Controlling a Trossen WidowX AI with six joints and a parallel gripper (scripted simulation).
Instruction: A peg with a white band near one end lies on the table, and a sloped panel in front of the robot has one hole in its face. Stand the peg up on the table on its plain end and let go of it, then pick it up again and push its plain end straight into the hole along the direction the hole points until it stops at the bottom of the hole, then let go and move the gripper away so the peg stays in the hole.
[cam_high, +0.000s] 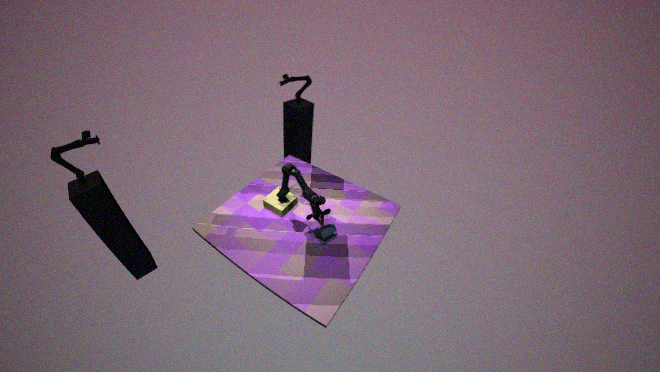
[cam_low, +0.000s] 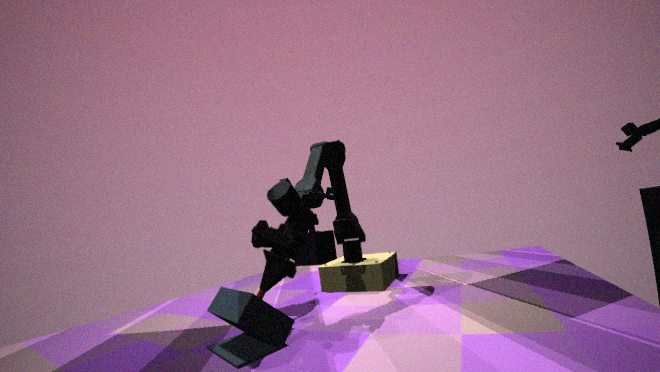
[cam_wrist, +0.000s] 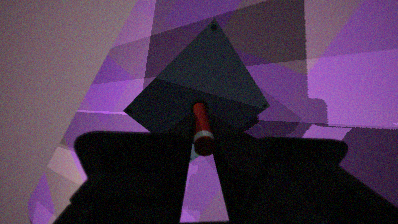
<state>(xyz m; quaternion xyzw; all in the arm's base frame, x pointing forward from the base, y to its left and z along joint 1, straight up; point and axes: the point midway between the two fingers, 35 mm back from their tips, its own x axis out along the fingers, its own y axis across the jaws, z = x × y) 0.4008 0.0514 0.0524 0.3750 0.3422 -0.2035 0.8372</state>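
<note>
The sloped dark blue-grey panel (cam_high: 327, 232) (cam_low: 265, 320) (cam_wrist: 215, 65) stands on the table in front of the arm. My gripper (cam_high: 321, 220) (cam_low: 263, 289) (cam_wrist: 200, 118) is shut on the red peg (cam_low: 259, 294) (cam_wrist: 200, 116), just above the panel's face. The white band (cam_wrist: 203, 134) is near the peg's end closest to the wrist camera. The peg is tilted, and its plain end meets the face where the hole is and appears to be in its mouth. The hole's rim is mostly covered; how deep the peg sits cannot be told.
The arm stands on a yellow base block (cam_high: 280, 202) (cam_low: 350, 278). The patterned table (cam_high: 280, 265) (cam_low: 415, 345) has edges around it. Two black pillars (cam_high: 112, 227) (cam_high: 298, 130) carrying other arms stand beyond the table, well away from the panel.
</note>
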